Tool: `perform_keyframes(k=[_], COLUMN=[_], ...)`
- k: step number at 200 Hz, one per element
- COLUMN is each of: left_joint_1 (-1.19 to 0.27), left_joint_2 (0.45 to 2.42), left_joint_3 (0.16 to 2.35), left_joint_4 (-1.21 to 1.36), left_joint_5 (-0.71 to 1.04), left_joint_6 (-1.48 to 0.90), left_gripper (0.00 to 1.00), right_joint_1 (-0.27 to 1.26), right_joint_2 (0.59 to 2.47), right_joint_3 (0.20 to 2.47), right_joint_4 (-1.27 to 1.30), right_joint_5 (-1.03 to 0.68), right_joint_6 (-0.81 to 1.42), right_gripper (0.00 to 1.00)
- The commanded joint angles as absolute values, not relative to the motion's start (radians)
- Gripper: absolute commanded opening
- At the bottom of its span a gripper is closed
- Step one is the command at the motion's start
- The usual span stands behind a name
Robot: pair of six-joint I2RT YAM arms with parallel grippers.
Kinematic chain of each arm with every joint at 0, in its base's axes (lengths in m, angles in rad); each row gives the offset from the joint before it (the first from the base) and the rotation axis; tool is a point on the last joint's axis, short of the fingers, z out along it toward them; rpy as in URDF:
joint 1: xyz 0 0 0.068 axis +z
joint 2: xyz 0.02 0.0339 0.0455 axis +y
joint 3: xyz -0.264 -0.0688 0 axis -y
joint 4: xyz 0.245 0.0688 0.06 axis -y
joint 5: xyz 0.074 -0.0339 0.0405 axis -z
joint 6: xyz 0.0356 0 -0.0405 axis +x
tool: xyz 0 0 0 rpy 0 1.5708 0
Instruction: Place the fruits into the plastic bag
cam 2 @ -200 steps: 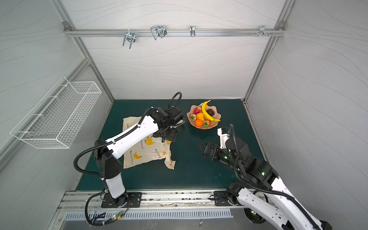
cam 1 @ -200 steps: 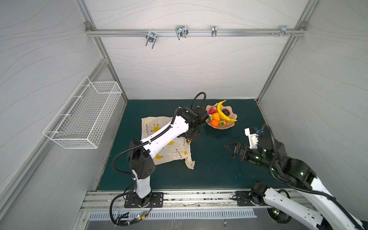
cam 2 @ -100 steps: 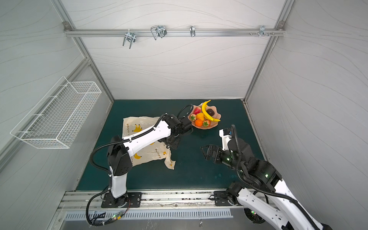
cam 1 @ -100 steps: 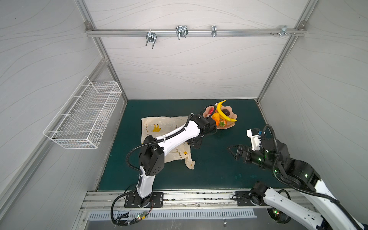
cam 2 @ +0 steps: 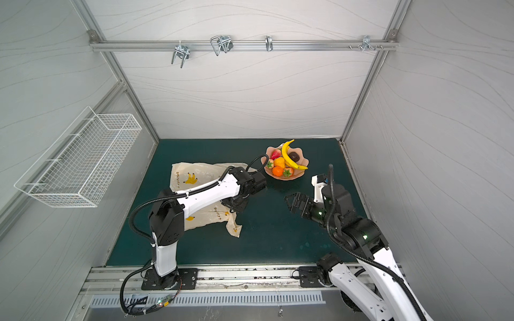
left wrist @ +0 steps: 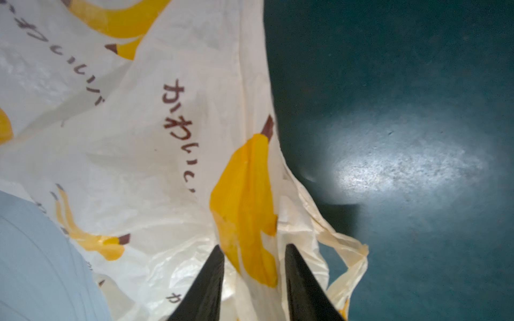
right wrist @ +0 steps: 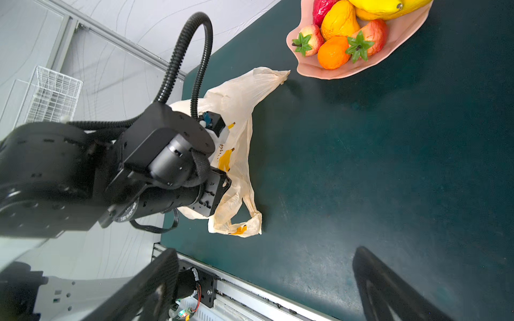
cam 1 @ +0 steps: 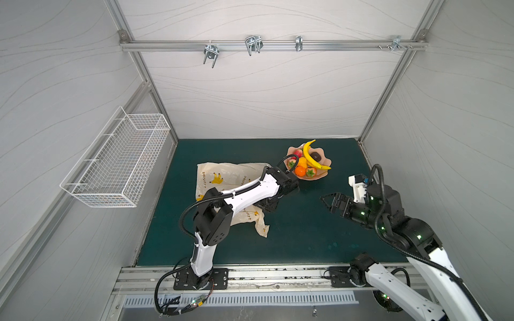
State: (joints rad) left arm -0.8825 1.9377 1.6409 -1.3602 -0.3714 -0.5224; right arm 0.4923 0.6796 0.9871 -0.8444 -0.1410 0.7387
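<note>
Left gripper (left wrist: pixel 254 247) astride a fold of the plastic bag (left wrist: pixel 139 166), grip cannot be told, right gripper (cam 1: pixel 326 202) spread wide, empty, fruits (cam 1: pixel 301 166) in dish (cam 1: pixel 319 175) near worktop's far edge

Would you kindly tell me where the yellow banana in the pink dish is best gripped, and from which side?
Probably at mid-length, from above, jaws across the narrow width. The banana lies on top of the other fruits in the pink dish, so its middle is exposed, while its tapered ends reach the rim.
</note>
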Motion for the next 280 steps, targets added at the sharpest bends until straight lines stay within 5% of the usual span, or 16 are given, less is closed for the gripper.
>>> perform_keyframes(k=[1,48,197,280], left_joint_1=[-0.887,-0.861,-0.702,-0.688], left_joint_2=[1.879,1.756,1.439,1.349], left_joint_3=[1.650,1.664,1.519,1.448], left_joint_4=[-1.363,-1.384,-1.209,-1.182], left_joint_5=[-0.398,-0.369,-0.146,-0.134], left_joint_6=[-0.521,-0.481,-0.423,-0.484], left_gripper=[0.26,0.00,0.00,0.00], right_joint_1=[0.421,0.266,0.050,0.029], right_joint_2=[0.718,0.839,1.605,1.747], right_joint_3=[0.959,0.862,1.099,1.308], right_joint_4=[-0.789,-0.646,-0.329,-0.473], right_joint_5=[-0.257,-0.398,-0.477,-0.444], right_joint_6=[0.729,0.784,0.859,0.786], right_gripper=[0.99,0.99,0.91,0.83])
